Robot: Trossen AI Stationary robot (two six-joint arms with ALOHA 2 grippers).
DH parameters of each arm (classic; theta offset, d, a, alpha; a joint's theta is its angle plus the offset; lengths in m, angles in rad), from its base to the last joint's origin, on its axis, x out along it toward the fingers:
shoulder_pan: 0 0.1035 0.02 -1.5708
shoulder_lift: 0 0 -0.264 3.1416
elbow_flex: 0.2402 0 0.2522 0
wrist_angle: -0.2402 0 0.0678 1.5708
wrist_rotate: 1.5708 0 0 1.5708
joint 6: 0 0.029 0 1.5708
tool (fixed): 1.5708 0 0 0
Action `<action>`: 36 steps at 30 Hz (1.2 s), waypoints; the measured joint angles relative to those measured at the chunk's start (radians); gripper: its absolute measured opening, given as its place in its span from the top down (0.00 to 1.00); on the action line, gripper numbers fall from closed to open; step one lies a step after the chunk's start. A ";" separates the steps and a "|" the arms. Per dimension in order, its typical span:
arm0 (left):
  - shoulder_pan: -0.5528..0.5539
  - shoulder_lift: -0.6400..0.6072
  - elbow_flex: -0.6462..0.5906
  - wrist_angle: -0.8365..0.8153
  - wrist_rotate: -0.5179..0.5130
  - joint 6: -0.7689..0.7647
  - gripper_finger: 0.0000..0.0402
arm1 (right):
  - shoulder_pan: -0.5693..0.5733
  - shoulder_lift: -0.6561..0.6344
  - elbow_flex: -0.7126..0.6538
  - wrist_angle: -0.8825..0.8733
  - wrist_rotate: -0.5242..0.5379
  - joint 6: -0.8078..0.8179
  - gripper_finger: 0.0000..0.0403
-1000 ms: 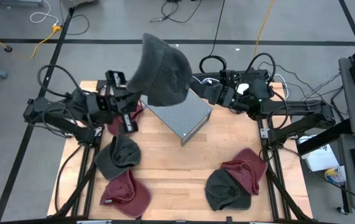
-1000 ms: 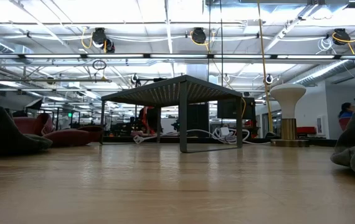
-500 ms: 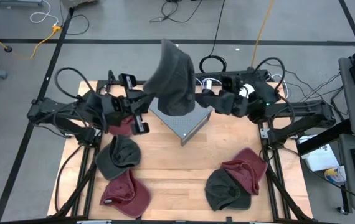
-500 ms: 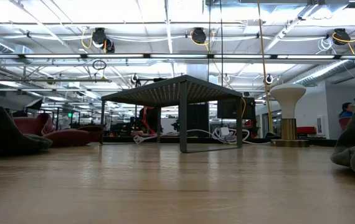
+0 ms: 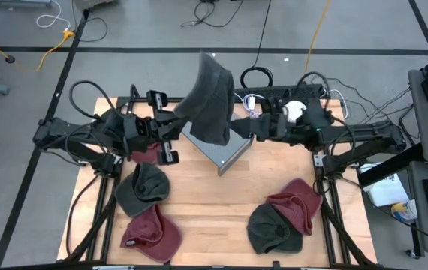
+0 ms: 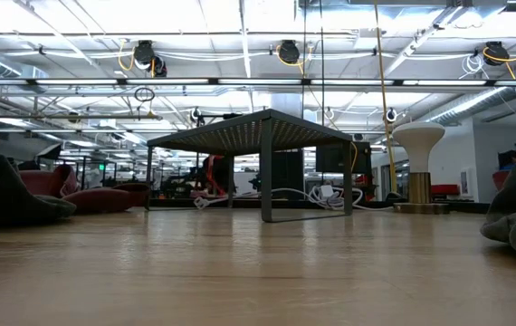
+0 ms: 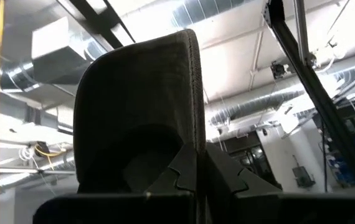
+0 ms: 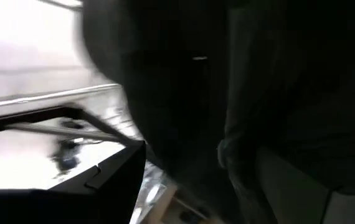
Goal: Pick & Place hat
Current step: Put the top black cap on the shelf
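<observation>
A dark grey hat (image 5: 210,101) is held in the air over the grey perforated metal stand (image 5: 229,150), which stands on its legs (image 6: 264,172) at the table's far middle. My left gripper (image 5: 176,122) is at the hat's left side and shut on it. In the left wrist view the hat (image 7: 140,118) rises past my gripper (image 7: 197,163). My right gripper (image 5: 245,129) is at the hat's lower right edge. The right wrist view is filled by the dark hat (image 8: 240,81), with the bright ceiling and a dark beam beside it. My left gripper pinches the hat between its two fingers at a stitched edge (image 7: 193,134), which stands up beyond the fingertips (image 7: 184,168). The fingers come tilted well upward from the table's left. The hat is lifted clear above the stand.
Other hats lie on the table: a dark grey one (image 5: 143,187) and two red ones (image 5: 152,234) (image 5: 145,150) on the left, and a dark grey one (image 5: 272,229) with a red one (image 5: 296,204) at near right. Cables (image 5: 259,75) lie beyond the far edge.
My left gripper has carried the hat toward the table's right, from beyond the stand's far left corner to over the stand, and the hat has turned more edge-on. My right gripper has moved toward the hat, to its lower right edge.
</observation>
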 joint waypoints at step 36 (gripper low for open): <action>0.000 -0.076 0.001 -0.251 -0.007 -0.170 0.80 | -0.026 -0.153 -0.001 -0.085 0.003 -0.137 0.95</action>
